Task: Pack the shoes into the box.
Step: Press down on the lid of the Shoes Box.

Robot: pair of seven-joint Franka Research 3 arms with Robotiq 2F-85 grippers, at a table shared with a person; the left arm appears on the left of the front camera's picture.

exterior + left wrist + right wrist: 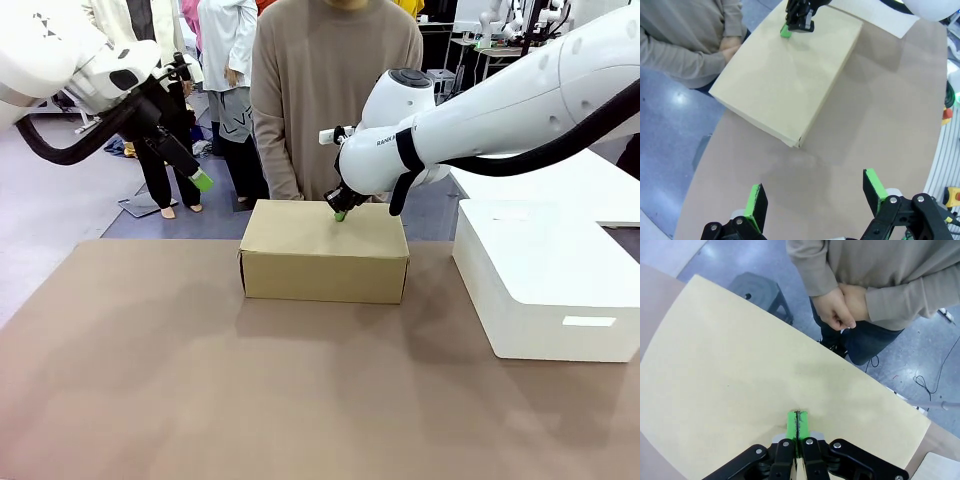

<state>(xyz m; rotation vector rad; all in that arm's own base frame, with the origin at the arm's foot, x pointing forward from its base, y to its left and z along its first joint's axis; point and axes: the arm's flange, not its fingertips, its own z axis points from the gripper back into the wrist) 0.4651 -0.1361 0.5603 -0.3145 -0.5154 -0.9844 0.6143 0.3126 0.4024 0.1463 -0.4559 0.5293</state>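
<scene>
Two grippers in play. Right gripper [340, 213] is clenched with its green pads pressed together, nothing between them, tips touching the closed lid of the box [322, 250] near its far edge, at about 1 o'clock from the lid's centre in the front view. In the right wrist view the pads [798, 425] meet the lid in a slight dent. Left gripper [202, 181] is released, jaws wide apart and empty, raised above the table [150, 380] at about 10 o'clock from the box, well apart from it. Box sits shut at the table's middle, toward the far side. White box [545, 280] stands at 3 o'clock from it, near but apart. Person [335, 90] stands at 12 o'clock behind the box, hands [845, 305] clasped together at the waist.
</scene>
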